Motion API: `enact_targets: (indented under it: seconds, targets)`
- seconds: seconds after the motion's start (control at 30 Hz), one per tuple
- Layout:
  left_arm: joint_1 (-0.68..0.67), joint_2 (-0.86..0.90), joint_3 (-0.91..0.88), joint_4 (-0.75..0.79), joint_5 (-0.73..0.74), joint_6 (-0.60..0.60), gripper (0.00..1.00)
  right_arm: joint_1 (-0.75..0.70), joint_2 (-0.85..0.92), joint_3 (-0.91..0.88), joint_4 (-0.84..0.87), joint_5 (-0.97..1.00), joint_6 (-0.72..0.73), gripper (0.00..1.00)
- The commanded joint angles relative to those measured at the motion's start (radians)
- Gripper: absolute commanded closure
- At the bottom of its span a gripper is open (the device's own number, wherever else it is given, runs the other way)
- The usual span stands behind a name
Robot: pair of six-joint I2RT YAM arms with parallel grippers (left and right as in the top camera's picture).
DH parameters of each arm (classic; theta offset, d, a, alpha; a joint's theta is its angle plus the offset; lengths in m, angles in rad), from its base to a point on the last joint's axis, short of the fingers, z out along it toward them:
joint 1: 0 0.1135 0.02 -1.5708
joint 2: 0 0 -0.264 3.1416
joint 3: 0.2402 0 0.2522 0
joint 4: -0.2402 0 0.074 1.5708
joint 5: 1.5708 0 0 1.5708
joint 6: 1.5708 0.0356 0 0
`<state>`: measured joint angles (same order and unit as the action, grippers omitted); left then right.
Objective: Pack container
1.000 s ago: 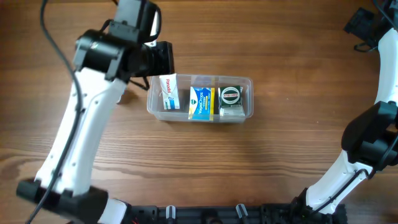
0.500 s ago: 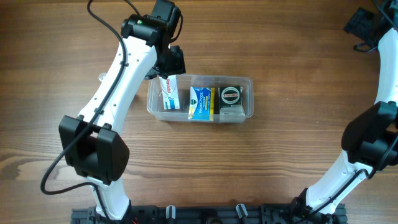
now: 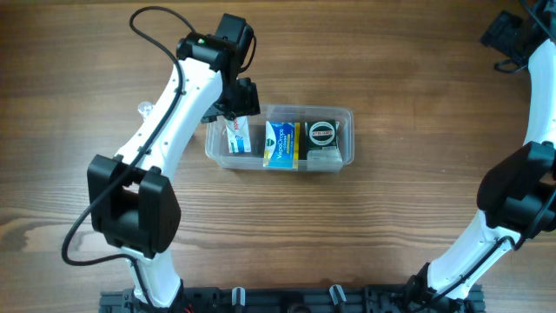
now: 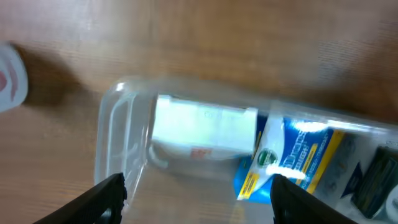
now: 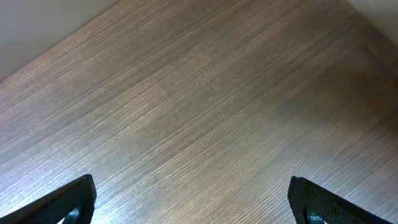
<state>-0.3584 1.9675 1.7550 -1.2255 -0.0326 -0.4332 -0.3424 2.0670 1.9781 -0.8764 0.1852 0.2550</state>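
Observation:
The clear plastic container (image 3: 344, 160) sits mid-table and shows in the left wrist view (image 4: 113, 146). Inside it lie a white box with red print (image 3: 236, 136) at the left, a blue and yellow box (image 3: 282, 143) in the middle and a dark round-labelled item (image 3: 322, 133) at the right. The white box (image 4: 205, 127) and blue box (image 4: 298, 158) also show in the left wrist view. My left gripper (image 3: 236, 97) hovers over the container's left end, open and empty (image 4: 196, 193). My right gripper (image 5: 193, 199) is open over bare wood, at the far right edge of the table (image 3: 512, 35).
A small clear cap-like object (image 3: 144, 109) lies on the table left of the container; it also shows in the left wrist view (image 4: 11, 78). The wooden table (image 3: 391, 226) surrounds the container.
My left arm came down over the container's left end, and the gripper now sits just above the white box. The white box is now more hidden by the gripper. The right arm has not moved.

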Motion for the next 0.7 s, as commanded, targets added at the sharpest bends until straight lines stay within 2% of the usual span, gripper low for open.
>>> enact_targets:
  seconds: [0.0, 0.13, 0.5, 0.67]
  targets:
    - [-0.003, 0.015, -0.065, 0.073, -0.003, 0.011, 0.24, 0.003, 0.004, 0.01, 0.002, 0.017, -0.017, 0.0]
    - [-0.003, 0.016, -0.121, 0.119, -0.003, 0.01, 0.24, 0.003, 0.004, 0.01, 0.002, 0.017, -0.016, 0.0]
    - [-0.003, 0.043, -0.121, 0.164, -0.003, 0.014, 0.25, 0.003, 0.004, 0.01, 0.002, 0.017, -0.017, 0.0]
    - [-0.003, 0.058, -0.121, 0.164, -0.002, 0.014, 0.31, 0.003, 0.004, 0.01, 0.002, 0.017, -0.016, 0.0]
